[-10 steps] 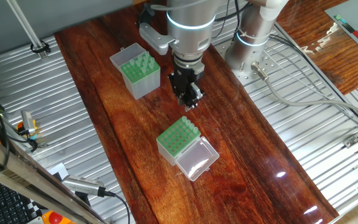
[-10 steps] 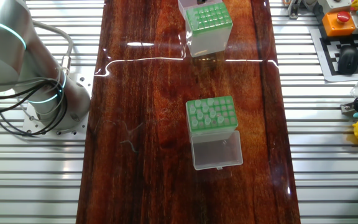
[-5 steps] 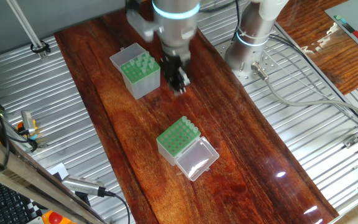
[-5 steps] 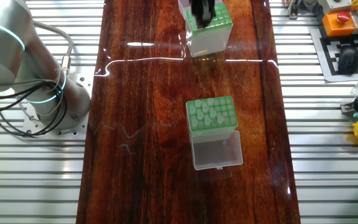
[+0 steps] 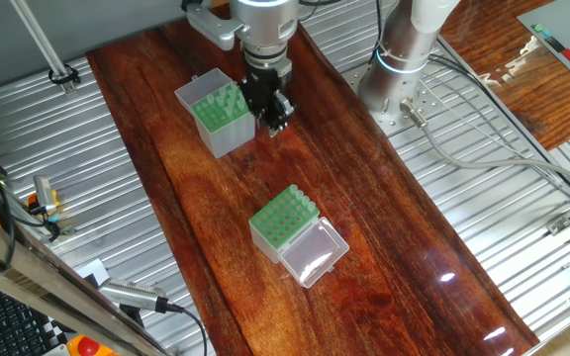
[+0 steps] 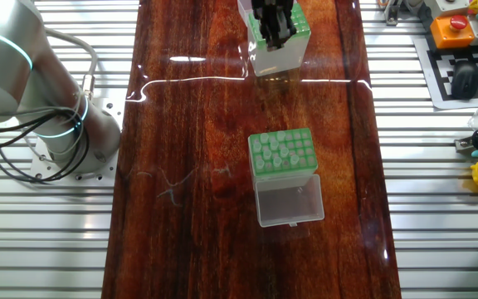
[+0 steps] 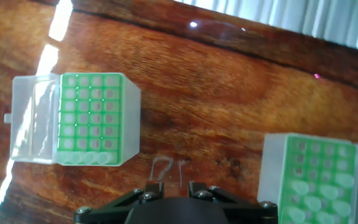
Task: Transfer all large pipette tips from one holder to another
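Observation:
The taller grey-sided holder (image 5: 222, 117) stands at the far left, with large pipette tips (image 5: 228, 97) sticking up from its green top. In the hand view it lies at the lower right (image 7: 316, 180), with pale tips (image 7: 303, 190) in its nearer rows. The shorter green-topped box (image 5: 281, 220) with a clear lid (image 5: 315, 253) sits mid-table and has pale tips in some holes (image 6: 279, 149). My gripper (image 5: 273, 111) hangs at the taller holder's right edge and overlaps its top in the other fixed view (image 6: 274, 29). It looks open, with nothing between the jaws.
The wooden table (image 5: 364, 227) is flanked by ribbed metal surfaces (image 5: 87, 188). The arm's base (image 5: 404, 69) stands at the back right. In the hand view, the lidded box (image 7: 95, 118) lies to the left, with bare wood between the two boxes.
The gripper has travelled from above the table near the lidded box back and left to the taller holder, entering the other fixed view at the top. Both boxes stayed put.

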Available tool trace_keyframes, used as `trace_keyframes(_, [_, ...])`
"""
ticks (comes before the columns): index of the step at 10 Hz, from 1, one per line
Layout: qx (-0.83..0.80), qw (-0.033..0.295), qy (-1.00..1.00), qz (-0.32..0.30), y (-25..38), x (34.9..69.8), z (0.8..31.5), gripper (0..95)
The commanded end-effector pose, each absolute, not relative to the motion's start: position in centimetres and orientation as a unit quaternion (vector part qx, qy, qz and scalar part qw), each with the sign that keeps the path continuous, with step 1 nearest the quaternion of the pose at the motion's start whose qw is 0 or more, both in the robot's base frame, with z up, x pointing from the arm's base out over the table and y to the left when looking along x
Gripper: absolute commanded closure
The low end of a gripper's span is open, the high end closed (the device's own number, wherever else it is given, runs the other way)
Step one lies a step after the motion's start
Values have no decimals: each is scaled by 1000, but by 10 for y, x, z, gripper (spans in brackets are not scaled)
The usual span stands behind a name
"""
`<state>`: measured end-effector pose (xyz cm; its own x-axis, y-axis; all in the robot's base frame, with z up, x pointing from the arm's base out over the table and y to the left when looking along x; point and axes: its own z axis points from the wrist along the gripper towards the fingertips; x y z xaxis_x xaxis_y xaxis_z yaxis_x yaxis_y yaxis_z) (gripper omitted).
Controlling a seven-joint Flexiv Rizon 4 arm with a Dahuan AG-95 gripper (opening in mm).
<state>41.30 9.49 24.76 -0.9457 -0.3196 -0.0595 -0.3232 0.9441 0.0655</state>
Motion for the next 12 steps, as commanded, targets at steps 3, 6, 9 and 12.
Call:
trace_keyframes(3, [-106,25,994,11,48,421,249,760])
trace_keyframes(6, [-138,21,990,19,2,431,252,760])
trace_keyframes(9, [-135,26,990,22,2,431,252,760])
trace_keyframes(12, [-104,23,994,13,2,431,252,760])
